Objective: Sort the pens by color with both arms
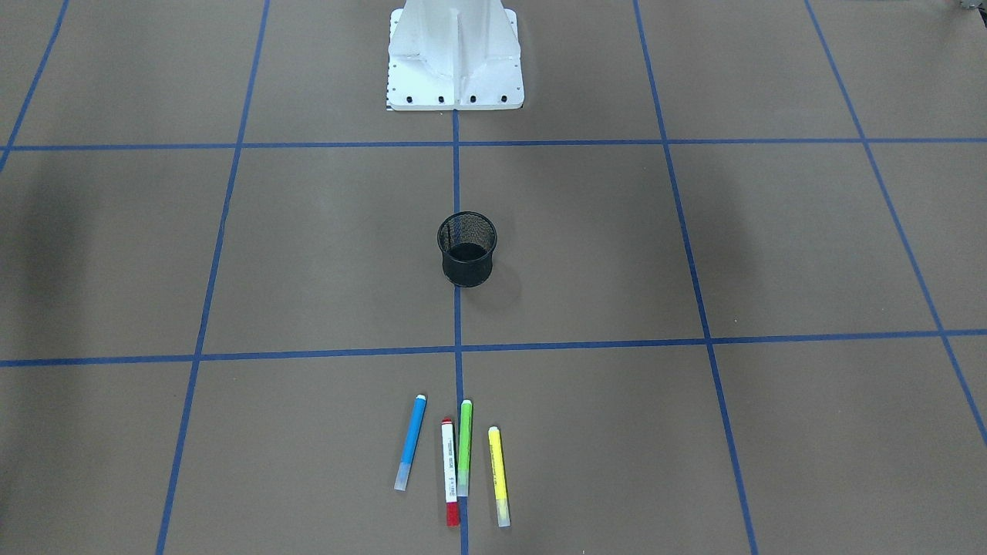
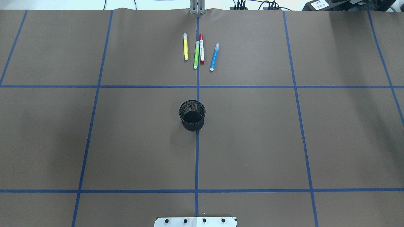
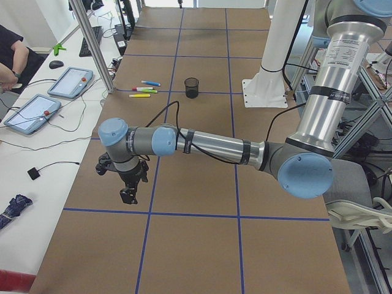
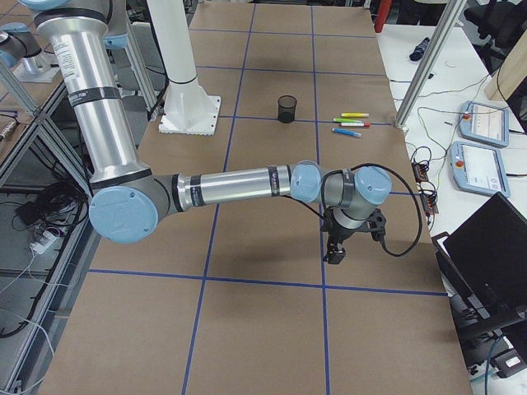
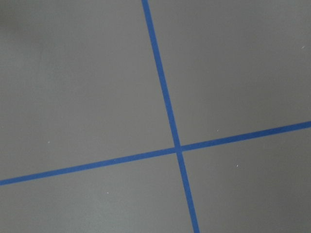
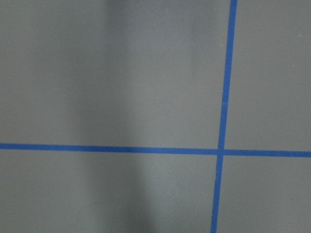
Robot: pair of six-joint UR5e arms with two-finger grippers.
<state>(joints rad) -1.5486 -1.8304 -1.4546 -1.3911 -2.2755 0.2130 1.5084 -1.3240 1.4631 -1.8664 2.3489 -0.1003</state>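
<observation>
Far left, outside the overhead view: left arm [image 3: 208, 146], stretched out high above the table [image 3: 196, 245], wrist bent down. Left gripper [image 3: 127, 197] pointing down, hanging over bare brown surface near a line of blue tape [image 3: 147, 211]. Seen only from the table's end; jaws spread wide open. Wrist camera there: brown surface and one tape crossing, nothing else.

Middle of the table, far side from the robot, beyond the cup [image 2: 192, 115]: four pens lying flat in a loose row, well apart from both grippers. Left to right in the overhead view:
- yellow pen [image 2: 186, 46], a little apart from the rest
- green pen [image 2: 196, 54], slightly tilted, pale cap over the centre tape line
- white pen with red ends [image 2: 201, 49], just beside the green, seemingly touching it near the cap
- blue pen [image 2: 214, 57], tilted, near but apart

Pale caps of yellow, green and blue pointing away from the robot.

Cup black, wire mesh, upright on the centre line, between the pens and the white base plate [image 2: 195, 222].

Far right, also outside the overhead view: right arm [image 4: 230, 188], reaching out high over the table. Right gripper [image 4: 336, 257] pointing down over bare surface near a tape line. Again only a side view; jaws wide open. Wrist camera: brown surface, one tape crossing.
</observation>
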